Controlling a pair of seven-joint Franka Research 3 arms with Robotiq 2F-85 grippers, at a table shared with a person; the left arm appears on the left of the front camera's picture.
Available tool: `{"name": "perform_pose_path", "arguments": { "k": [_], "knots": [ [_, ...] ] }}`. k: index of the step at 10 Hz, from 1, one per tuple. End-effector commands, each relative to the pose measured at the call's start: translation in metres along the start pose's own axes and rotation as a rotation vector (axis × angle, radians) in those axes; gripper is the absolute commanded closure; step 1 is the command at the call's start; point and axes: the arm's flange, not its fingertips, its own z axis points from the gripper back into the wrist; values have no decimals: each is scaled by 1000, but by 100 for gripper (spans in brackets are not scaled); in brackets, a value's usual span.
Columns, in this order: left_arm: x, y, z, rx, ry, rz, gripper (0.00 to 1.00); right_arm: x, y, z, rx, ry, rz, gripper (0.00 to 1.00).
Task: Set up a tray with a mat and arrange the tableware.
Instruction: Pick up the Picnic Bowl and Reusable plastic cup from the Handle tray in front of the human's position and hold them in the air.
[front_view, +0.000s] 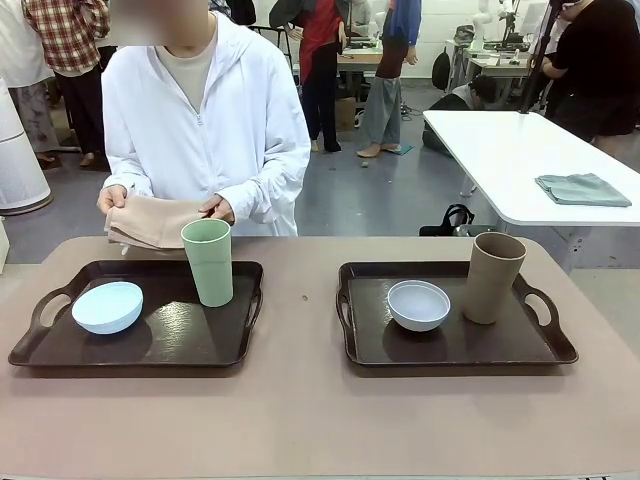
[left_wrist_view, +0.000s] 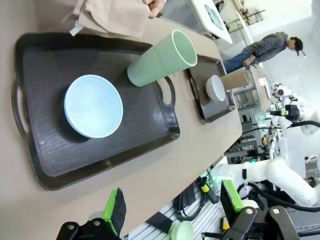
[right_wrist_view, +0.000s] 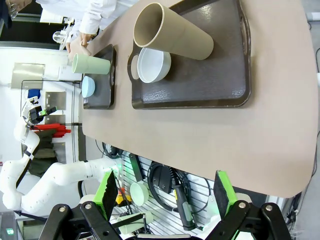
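— Where is the tableware?
— The green cup (front_view: 208, 262) and blue bowl (front_view: 107, 307) are on the left tray (front_view: 130, 364). The brown cup (front_view: 492, 277) and white bowl (front_view: 418, 305) are on the right tray (front_view: 460, 358).
— How to grip?
— Probably light, stiff and slippery, so take the cups mid-wall. The left gripper (left_wrist_view: 172, 200) and right gripper (right_wrist_view: 165, 192) have their fingers apart and are empty.

Dark brown left tray (front_view: 190, 335) and right tray (front_view: 440, 345): grainy wood-look, slight sheen. Pale blue bowl (front_view: 107, 306), tall pale green cup (front_view: 209, 262), white-grey bowl (front_view: 418, 304) and tall tan-brown cup (front_view: 493, 277) all look like smooth matt plastic. Folded beige mat (front_view: 150, 220): soft cloth.
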Motion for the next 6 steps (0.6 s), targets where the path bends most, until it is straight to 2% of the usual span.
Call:
{"name": "perform_pose_path", "arguments": {
  "k": [1, 6],
  "knots": [
    [2, 1, 1, -23, -11, -11, 0, -1, 0, -2, 22, -6, 7, 0],
    [2, 1, 1, -23, -11, -11, 0, -1, 0, -2, 22, -6, 7, 0]
  ]
}}
